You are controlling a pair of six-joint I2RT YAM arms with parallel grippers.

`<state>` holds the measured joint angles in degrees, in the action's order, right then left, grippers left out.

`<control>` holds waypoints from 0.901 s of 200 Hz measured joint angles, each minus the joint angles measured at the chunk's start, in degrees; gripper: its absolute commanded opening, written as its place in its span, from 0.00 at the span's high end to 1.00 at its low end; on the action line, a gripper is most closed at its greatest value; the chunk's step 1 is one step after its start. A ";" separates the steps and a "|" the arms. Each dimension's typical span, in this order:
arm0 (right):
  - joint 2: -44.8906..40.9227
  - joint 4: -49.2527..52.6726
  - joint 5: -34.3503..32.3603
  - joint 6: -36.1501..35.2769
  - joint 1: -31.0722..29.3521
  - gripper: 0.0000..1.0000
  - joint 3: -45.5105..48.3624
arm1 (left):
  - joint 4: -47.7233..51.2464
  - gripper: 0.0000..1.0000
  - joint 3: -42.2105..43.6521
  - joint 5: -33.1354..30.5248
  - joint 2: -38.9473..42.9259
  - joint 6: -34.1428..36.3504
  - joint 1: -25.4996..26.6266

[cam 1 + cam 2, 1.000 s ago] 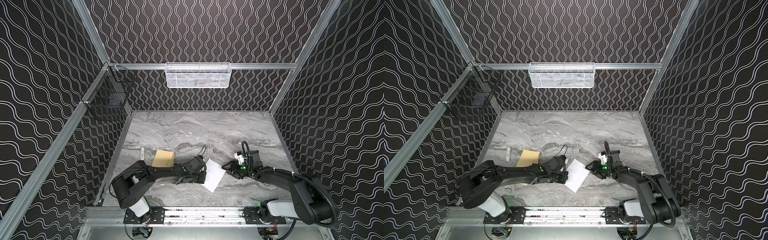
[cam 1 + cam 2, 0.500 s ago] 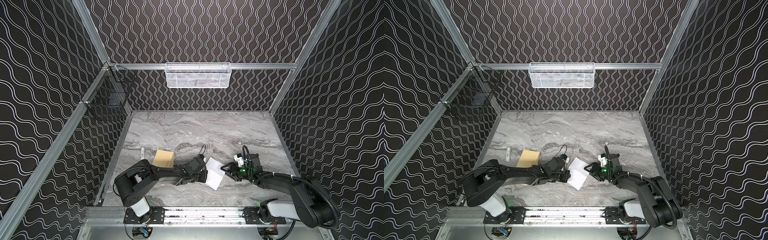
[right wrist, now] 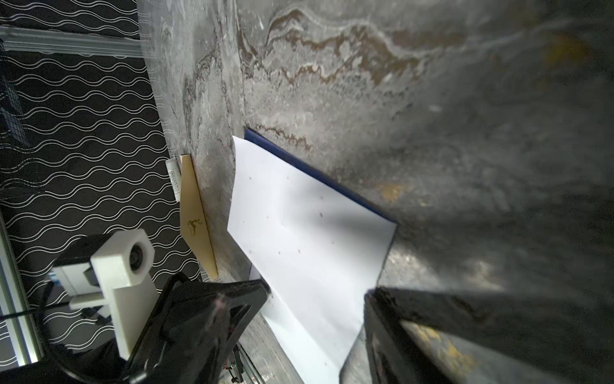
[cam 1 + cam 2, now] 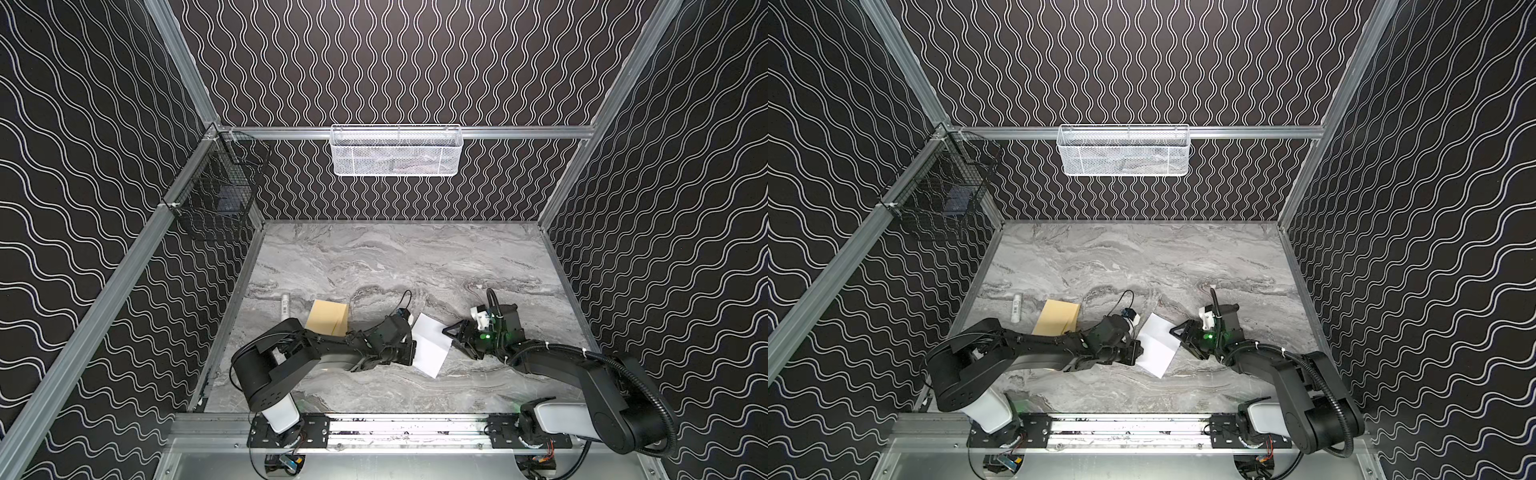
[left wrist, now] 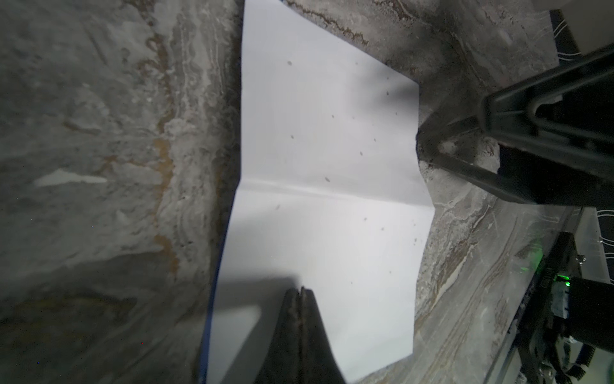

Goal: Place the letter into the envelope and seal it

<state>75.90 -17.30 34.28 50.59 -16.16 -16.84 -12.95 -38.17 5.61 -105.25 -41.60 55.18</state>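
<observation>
The letter [image 4: 430,347] [image 4: 1156,347] lies white side up on the marble table, creased across its middle, with a blue edge showing beneath in the wrist views [image 5: 325,139] [image 3: 299,232]. My left gripper [image 4: 413,353] [image 5: 300,292] is shut, and its tips rest on top of the letter near its left edge. My right gripper [image 4: 456,343] [image 3: 315,299] is open, its fingers straddling the letter's right edge close to the table. The tan envelope [image 4: 328,316] [image 3: 194,219] lies flat behind the left arm, apart from both grippers.
A small white tube [image 4: 285,305] lies left of the envelope near the left wall. A white mesh basket [image 4: 397,151] hangs on the back rail, and a black wire basket [image 4: 216,199] hangs at the back left corner.
The right gripper has crept left up to the letter's right edge and opened a little wider. The left arm has folded back slightly, its shut gripper staying on the letter.
</observation>
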 measured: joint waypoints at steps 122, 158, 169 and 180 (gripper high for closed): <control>-6.51 -7.67 -4.20 11.98 -8.24 0.32 8.07 | -0.59 1.00 -1.22 0.83 -1.38 0.11 0.00; -6.54 -8.72 -5.22 13.44 -7.78 0.31 8.09 | -0.83 1.00 -0.92 0.87 -1.05 0.74 0.00; -6.51 -9.14 -5.64 13.42 -6.88 0.31 8.02 | -0.81 1.00 -0.83 0.92 -1.05 1.31 0.00; -6.51 -9.25 -6.12 13.40 -5.49 0.32 7.98 | -0.81 1.00 -0.81 0.96 -1.05 1.42 0.00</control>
<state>69.38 -26.55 28.16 63.99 -21.65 -8.86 -13.76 -38.98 6.57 -106.30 -40.18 55.18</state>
